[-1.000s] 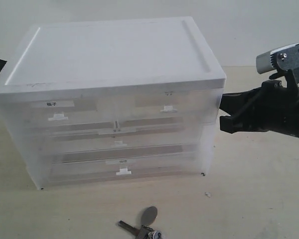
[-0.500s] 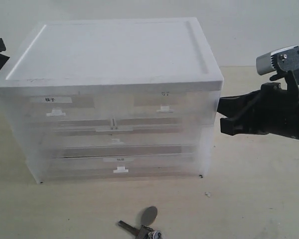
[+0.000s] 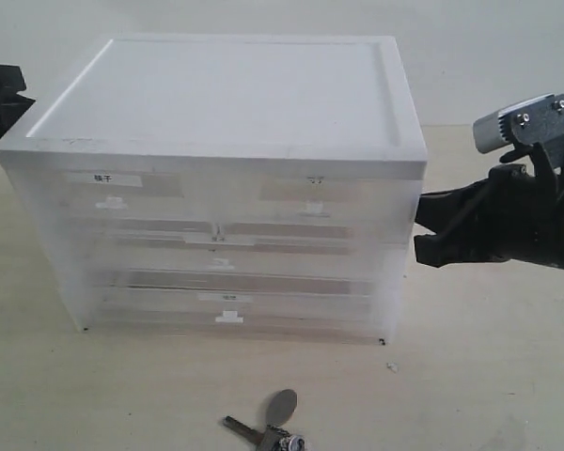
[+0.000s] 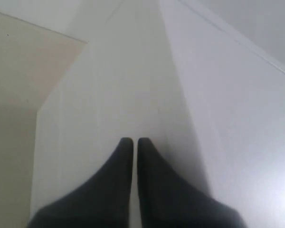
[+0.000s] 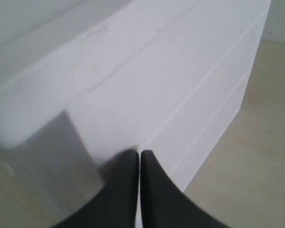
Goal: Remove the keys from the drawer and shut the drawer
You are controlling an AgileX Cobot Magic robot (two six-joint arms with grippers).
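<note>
The keys lie on the table in front of the drawer cabinet, with the grey oval tag uppermost. The drawer with the bold black label is the upper-left one and sits flush with the cabinet's front. My left gripper is shut and empty, its tips against the cabinet's left side near the top; the left wrist view has the gripper on the white wall. My right gripper is shut and empty too, pressed to the cabinet's right side; the right wrist view shows the gripper touching that wall.
The other half-width drawer is at the upper right, with two full-width drawers below. Beige table lies around the cabinet. A pale wall stands behind it.
The cabinet has swivelled between the two grippers: its left end went back and to the right, its right front corner came forward. The left gripper came further into view. The keys stayed put.
</note>
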